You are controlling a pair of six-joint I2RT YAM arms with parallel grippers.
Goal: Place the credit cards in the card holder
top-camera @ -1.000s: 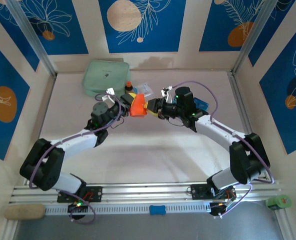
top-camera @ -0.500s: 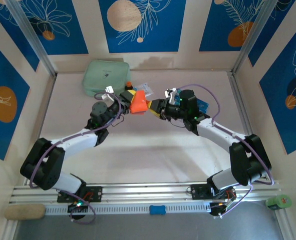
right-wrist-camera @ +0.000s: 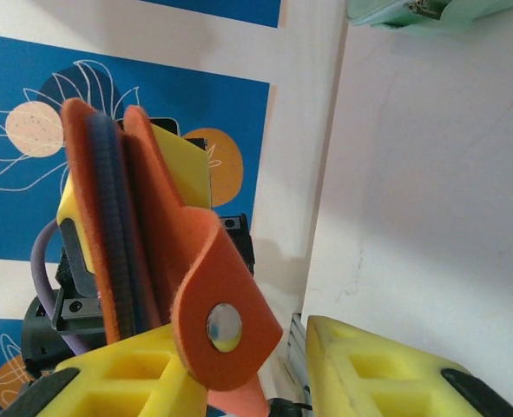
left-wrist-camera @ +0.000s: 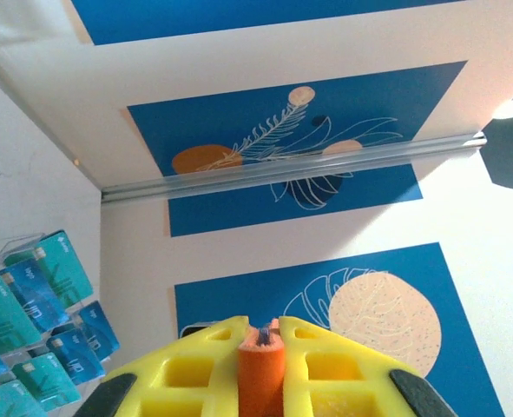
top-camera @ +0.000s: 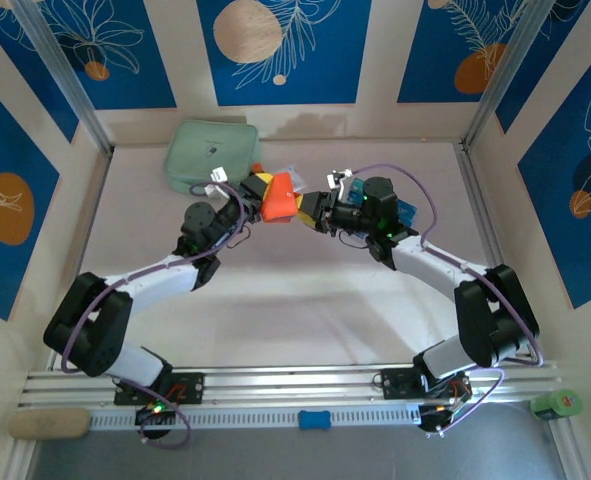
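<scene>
- From above, we see the left gripper (top-camera: 264,194) clamped on the orange wallet (top-camera: 281,198), holding it off the table. The right gripper (top-camera: 310,208) meets it from the right, and the cards (top-camera: 405,211) sit just behind that wrist (so the right arm is nearer them).
- On the left wrist camera, the yellow fingers (left-wrist-camera: 195,369) are closed tight on the wallet's edge, and the teal and blue cards stand in rows well off to the side.
- On the right wrist camera, the wallet stands on edge with its folds upright. Its snap flap (right-wrist-camera: 224,327) hangs between the right gripper's half-parted jaws with a gap showing, so we judge it not yet pinched.
</scene>
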